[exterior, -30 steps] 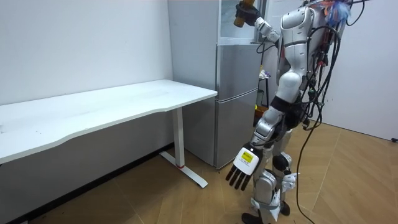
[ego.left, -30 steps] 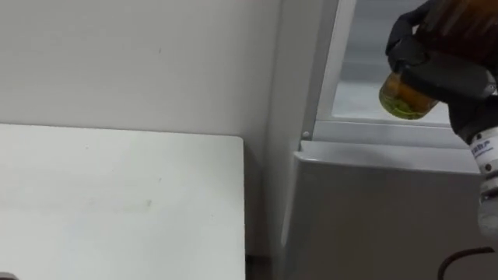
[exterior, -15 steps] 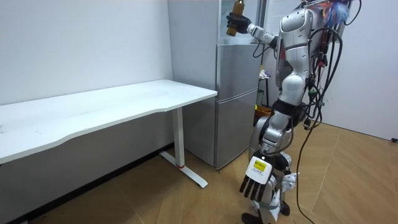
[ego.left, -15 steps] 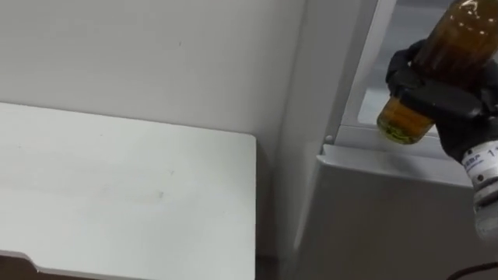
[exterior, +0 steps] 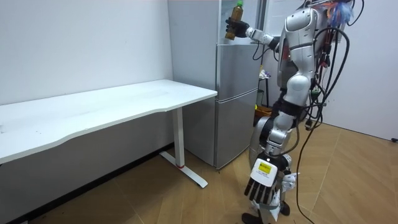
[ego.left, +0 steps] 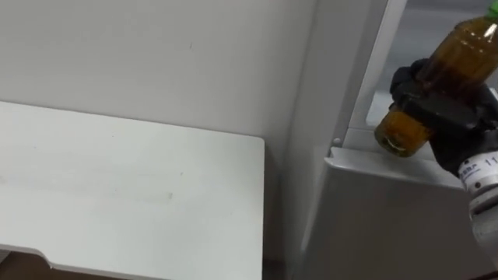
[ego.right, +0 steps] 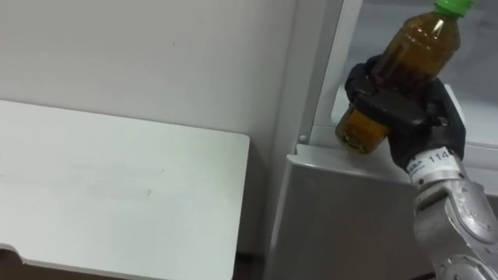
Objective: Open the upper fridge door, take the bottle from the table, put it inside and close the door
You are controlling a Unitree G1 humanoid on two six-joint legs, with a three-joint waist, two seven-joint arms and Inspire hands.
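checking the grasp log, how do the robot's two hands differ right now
The right hand is raised at the upper fridge; the left hand hangs low by the leg. The right hand is curled round the bottle; the left hand holds nothing, its fingers straight. Both are black.

Not much writing to be found here. The right hand (ego.right: 405, 109), curled round the bottle (ego.right: 412, 47), carries a small white tag (ego.right: 430, 161) at its wrist with a few dark digits printed on it. Down by the robot's knee in the room view, the left hand (exterior: 260, 186) has a white and yellow tag (exterior: 263, 168) on its back, too small to read.
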